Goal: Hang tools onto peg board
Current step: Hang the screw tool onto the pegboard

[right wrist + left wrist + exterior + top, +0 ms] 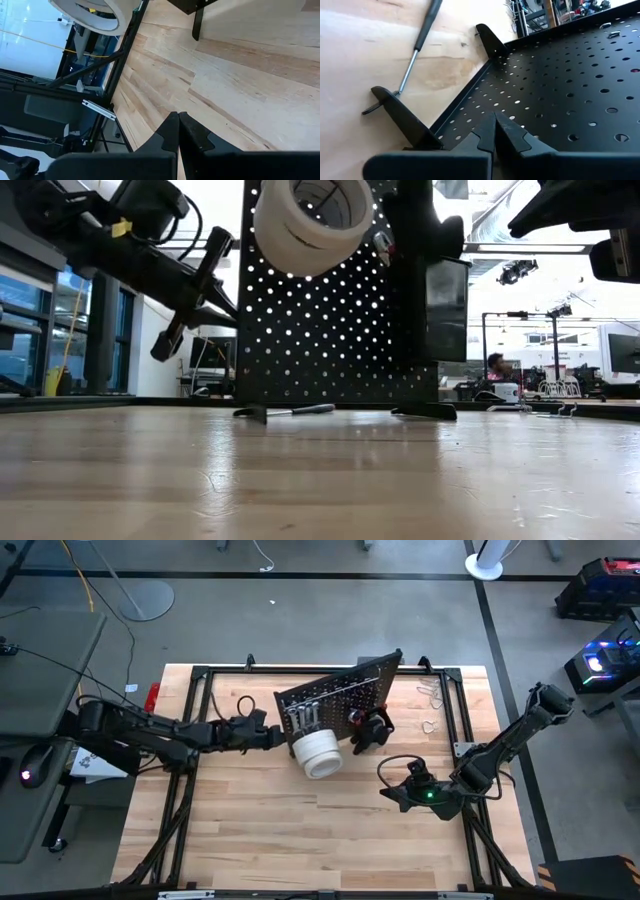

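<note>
Behind the peg board (340, 700) lies a screwdriver (420, 42) — long axis along the panel's foot, just beyond the left gripper (495, 131), shut and empty — right gripper (178, 125) likewise, farther off

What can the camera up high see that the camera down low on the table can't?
Only the high view shows the right gripper, shut and empty over bare wood, and the silver tools hanging on the board. Only the low view shows a screwdriver lying at the board's foot and a person far behind. Both show the peg board, the white tape rolls hanging on it, and the left arm.
</note>
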You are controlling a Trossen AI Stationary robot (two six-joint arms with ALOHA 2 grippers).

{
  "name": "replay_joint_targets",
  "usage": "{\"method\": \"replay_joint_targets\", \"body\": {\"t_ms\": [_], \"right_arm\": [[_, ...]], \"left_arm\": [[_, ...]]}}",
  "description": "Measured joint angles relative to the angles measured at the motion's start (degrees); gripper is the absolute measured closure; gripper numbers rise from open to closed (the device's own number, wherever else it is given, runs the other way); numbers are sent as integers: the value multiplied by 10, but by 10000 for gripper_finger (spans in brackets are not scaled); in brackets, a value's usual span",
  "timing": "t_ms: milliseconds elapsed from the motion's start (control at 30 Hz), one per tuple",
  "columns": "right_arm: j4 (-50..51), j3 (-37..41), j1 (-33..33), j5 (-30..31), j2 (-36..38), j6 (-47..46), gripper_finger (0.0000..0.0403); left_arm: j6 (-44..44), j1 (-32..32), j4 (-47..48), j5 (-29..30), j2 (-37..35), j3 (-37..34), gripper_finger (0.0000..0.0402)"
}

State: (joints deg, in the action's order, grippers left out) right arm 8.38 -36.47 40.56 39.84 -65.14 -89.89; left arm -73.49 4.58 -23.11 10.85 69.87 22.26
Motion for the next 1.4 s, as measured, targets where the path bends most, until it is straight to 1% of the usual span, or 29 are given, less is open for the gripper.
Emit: {"method": "replay_joint_targets", "body": {"t_ms": [200,533,667,833,900,1000,1067,1200,1300,1400], "right_arm": [[0,0,0,0,0,4,403],[0,0,0,0,0,4,403],[0,0,0,0,0,4,403],[0,0,0,0,0,2,403],[0,0,0,0,0,-2,403],[0,0,0,0,0,-16,403],[-1,0,0,-1,0,-26,403],[-6,0,-4,-7,0,-31,403],[-6,0,-5,-9,0,-50,403],[-6,0,-9,-11,0,-66,403]], "left_arm": [[-31,-37,-10,36,0,0,401],[-89,-98,-11,113,1,3,401],[-101,-117,-9,131,12,18,401],[-104,-146,-13,134,48,51,401],[-99,-151,-13,150,57,59,401],[-73,-126,-13,180,54,59,401],[-53,-98,-6,179,48,57,401],[7,-31,-4,125,44,57,401],[53,32,10,91,45,57,401],[98,103,31,33,45,57,401]]}}
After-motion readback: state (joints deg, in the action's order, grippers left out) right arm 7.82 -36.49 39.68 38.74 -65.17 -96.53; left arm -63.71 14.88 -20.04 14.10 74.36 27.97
